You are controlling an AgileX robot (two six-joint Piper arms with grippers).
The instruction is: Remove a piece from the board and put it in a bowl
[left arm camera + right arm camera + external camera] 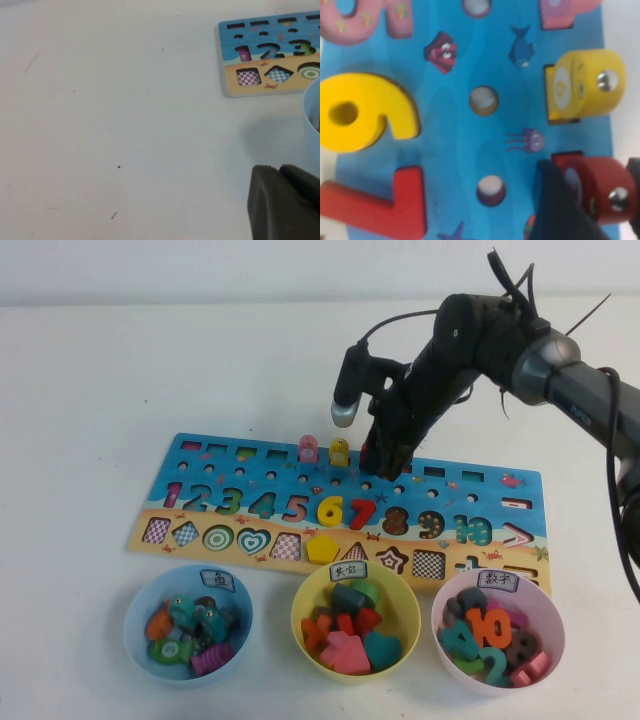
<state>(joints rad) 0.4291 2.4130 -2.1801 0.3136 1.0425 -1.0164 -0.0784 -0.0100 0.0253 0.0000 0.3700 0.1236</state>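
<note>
The red piece (605,185) stands upright in its slot at the far edge of the board (450,130), beside a yellow peg (585,82). My right gripper (590,172) is lowered over it, open, with one dark finger (555,205) on each side of the piece. In the high view the right gripper (385,462) hides the piece, at the back of the board (200,455). The light blue bowl (135,625) sits at the front left with several pieces inside. My left gripper (280,169) hangs shut and empty over bare table, left of the board (230,75) and bowl (312,115).
A pink peg (308,448) and a yellow peg (339,452) stand just left of the right gripper. A yellow bowl (300,610) and a pink bowl (440,615), both holding pieces, sit in front of the board. Numbers and shapes fill the board's lower rows.
</note>
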